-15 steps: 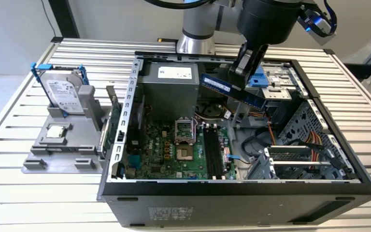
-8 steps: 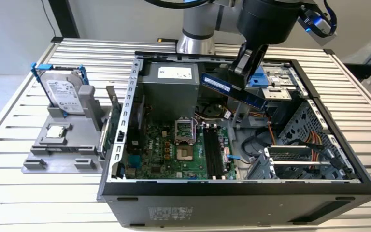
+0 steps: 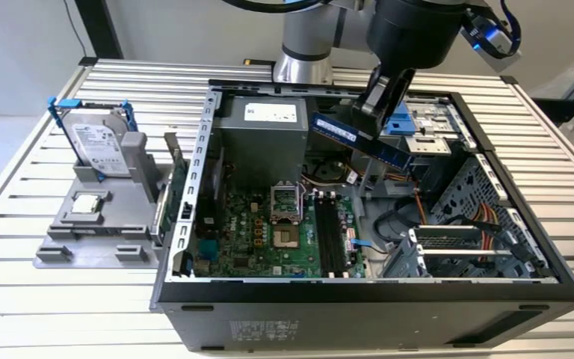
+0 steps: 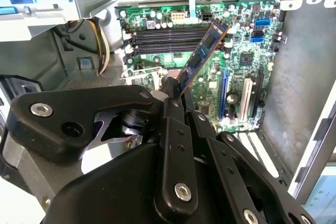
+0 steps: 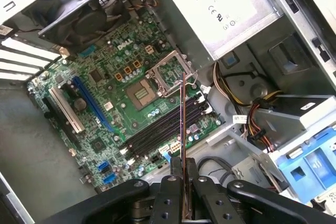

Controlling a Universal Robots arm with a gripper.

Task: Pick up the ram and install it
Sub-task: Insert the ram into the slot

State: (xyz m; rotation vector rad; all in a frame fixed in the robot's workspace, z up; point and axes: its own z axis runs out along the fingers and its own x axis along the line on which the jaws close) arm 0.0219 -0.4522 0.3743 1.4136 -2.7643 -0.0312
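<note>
My gripper [image 3: 372, 112] is shut on the ram [image 3: 359, 139], a long dark blue stick with black chips, held tilted in the air above the open computer case [image 3: 195, 217]. In the second wrist view the ram [image 4: 202, 56] juts out from between the black fingers [image 4: 173, 103] toward the green motherboard [image 4: 236, 72]. Seen edge-on in the first wrist view, the ram [image 5: 182, 145] hangs over the black memory slots [image 5: 163, 129]. The same slots [image 3: 329, 235] lie well below the stick in the exterior view, beside the CPU socket [image 3: 285, 217].
A grey power supply [image 3: 257, 134] fills the case's back. Coloured cables [image 3: 481, 224] and a drive cage [image 3: 466, 250] sit at the exterior view's right. Outside the case, a grey stand [image 3: 98, 232] holds a hard drive in a blue frame [image 3: 98, 146] and a silver CPU chip [image 3: 87, 202].
</note>
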